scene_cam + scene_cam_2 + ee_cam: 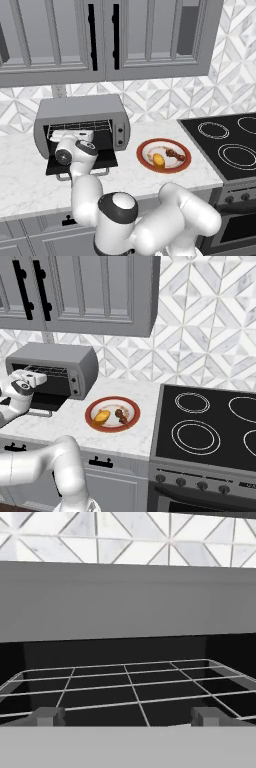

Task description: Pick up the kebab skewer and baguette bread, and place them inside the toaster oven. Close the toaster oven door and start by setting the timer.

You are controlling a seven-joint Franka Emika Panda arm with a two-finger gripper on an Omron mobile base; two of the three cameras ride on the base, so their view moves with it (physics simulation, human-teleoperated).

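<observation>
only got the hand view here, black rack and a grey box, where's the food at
Observer: Both pieces lie on the red plate, on the counter right of the toaster oven.
Operator: door open?
Observer: Yes, the toaster oven door is folded down flat in front.
Operator: holding anything?
Observer: No. The fingers stand wide apart and empty at the oven mouth. The kebab skewer and the baguette bread lie untouched.

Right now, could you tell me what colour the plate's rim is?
Red, the plate; clearest in the right base view.
</observation>
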